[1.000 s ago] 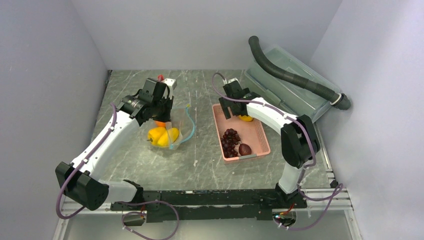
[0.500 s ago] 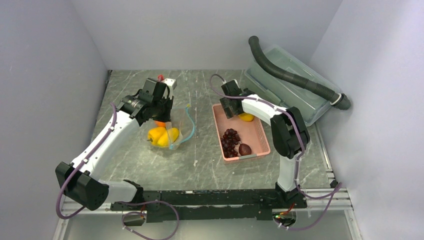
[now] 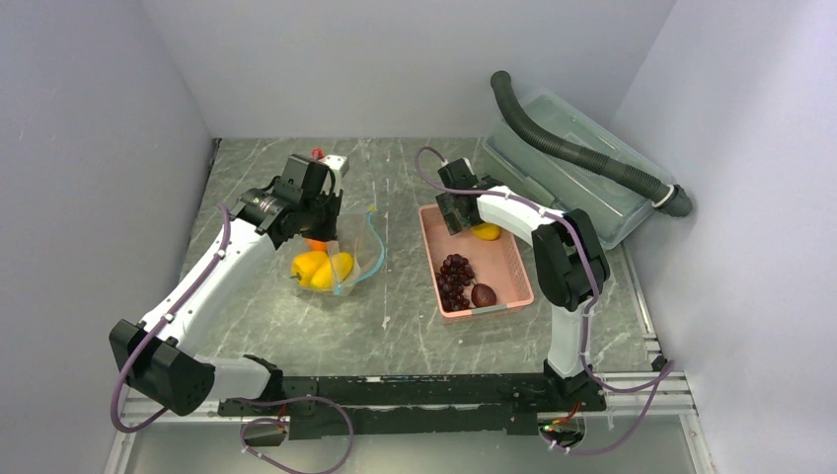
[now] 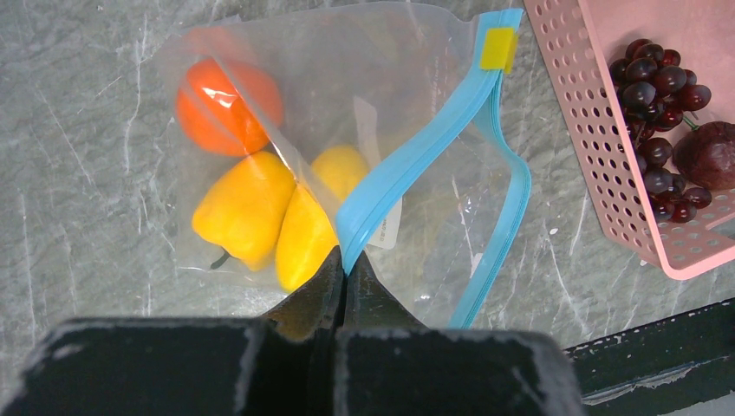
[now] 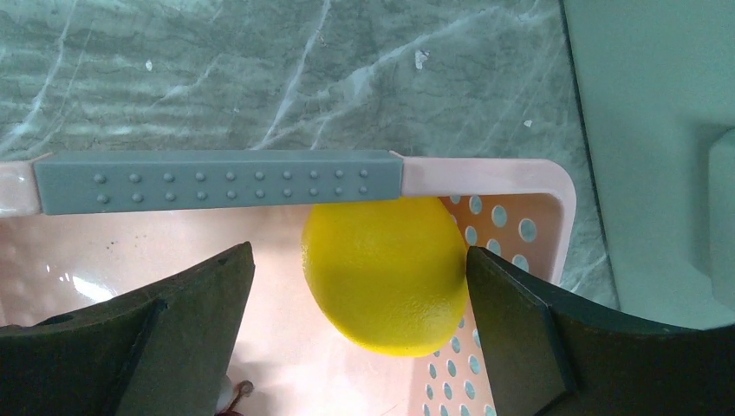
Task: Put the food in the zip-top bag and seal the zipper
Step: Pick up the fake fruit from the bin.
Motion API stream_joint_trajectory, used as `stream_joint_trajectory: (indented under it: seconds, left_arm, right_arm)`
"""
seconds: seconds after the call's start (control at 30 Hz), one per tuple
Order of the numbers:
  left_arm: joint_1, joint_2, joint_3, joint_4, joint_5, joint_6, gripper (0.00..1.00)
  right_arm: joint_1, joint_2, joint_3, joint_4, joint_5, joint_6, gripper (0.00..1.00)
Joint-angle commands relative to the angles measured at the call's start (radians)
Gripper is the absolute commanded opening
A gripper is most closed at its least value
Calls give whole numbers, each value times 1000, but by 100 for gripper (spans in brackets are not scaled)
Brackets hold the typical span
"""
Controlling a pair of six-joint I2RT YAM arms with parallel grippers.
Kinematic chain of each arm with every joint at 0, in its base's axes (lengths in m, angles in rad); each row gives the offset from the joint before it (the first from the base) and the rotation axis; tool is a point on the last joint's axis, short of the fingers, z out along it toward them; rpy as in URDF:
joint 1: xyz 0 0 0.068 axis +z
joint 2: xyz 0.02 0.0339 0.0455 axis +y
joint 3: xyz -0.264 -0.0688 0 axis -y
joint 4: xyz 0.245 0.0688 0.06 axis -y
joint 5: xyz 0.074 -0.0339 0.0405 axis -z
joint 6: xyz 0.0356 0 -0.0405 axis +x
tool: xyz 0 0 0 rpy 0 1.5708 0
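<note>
Now the right arm (image 3: 568, 262) has its elbow folded closer to the pink basket (image 3: 498, 262) than a second ago; the left arm (image 3: 212, 272) is unchanged. The right gripper (image 5: 360, 256) stands wide open astride a yellow oblong fruit (image 5: 381, 277) in the basket's far corner. The left gripper (image 4: 344, 276) pinches the zipper (image 4: 416, 152) of the zip-top bag (image 4: 347, 61), which lies left of the basket with an orange (image 4: 221, 108) and two yellow bell peppers (image 4: 243, 208) inside.

A: We note the left arm stretched forward from its base, wrist bent down, left tool (image 4: 344, 260) pointing downward with its jaws pressed tight together.

B: Confirmed. And the right?

A: Elbow raised, forearm reaching inward; right tool (image 5: 360, 251) tilted down, fingers (image 5: 173, 321) spread wide.
</note>
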Motion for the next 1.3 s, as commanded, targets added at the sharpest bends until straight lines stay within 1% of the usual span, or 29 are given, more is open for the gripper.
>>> stream_joint_trajectory:
  seconds: [0.0,0.13,0.57,0.77,0.87,1.07,1.2,1.27]
  left_arm:
    - [3,-22,-6,24,-2,19,0]
    - [2,-23,-7,25,1,20,0]
    - [2,-30,-12,26,3,19,0]
    - [2,-31,-12,25,3,17,0]
    - [2,-31,-12,25,4,19,0]
    - [2,-31,-12,26,4,19,0]
    - [2,-30,-12,25,4,19,0]
    - [2,-31,-10,26,4,19,0]
  right_arm:
    - [-1,-34,3,-21,-3,27,96]
    - [-1,-41,-10,-21,6,32,95]
    - [9,-41,-16,-45,25,63,89]
    - [12,-41,-13,-43,25,71,82]
    - [13,-37,-3,-48,15,73,76]
    - [16,-42,8,-58,-5,76,52]
    - [19,-80,-1,-58,-4,81,44]
    - [20,-107,-5,-64,-5,85,41]
